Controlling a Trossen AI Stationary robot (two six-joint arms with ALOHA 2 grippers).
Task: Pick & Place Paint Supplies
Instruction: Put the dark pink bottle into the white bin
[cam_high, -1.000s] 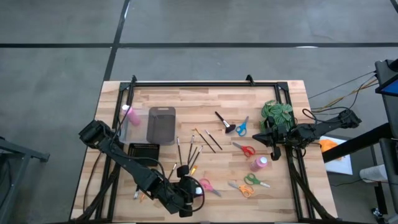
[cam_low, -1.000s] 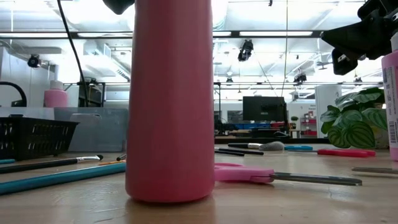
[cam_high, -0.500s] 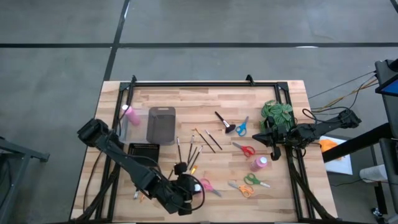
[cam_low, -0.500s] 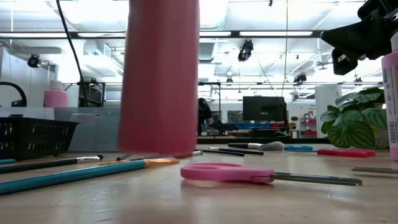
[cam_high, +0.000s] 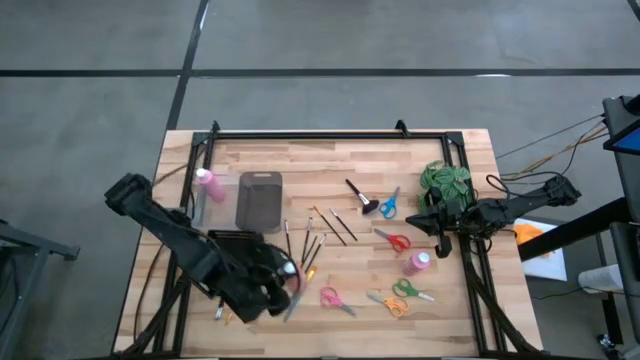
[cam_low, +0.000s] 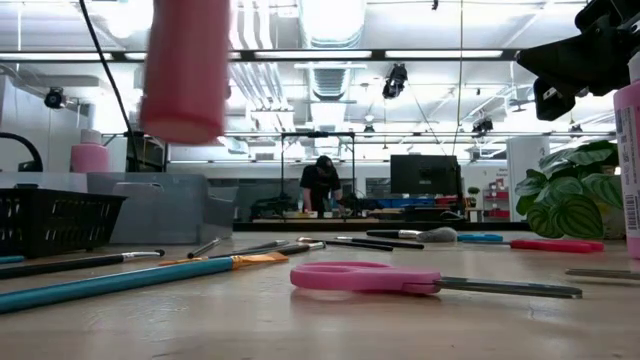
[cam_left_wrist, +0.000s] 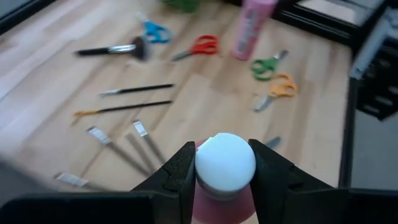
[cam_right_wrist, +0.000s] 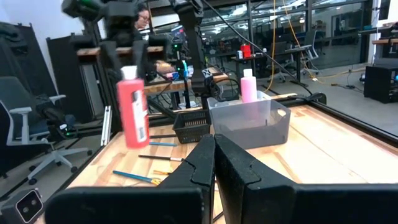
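We are noting the left pincer pinching a pink bottle, now lifted off the desk toward the black basket (right pincer pressed together, idle).

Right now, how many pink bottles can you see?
3: one in the left gripper, lifted; one by the grey bin; one near the right gripper. Others may be hidden.
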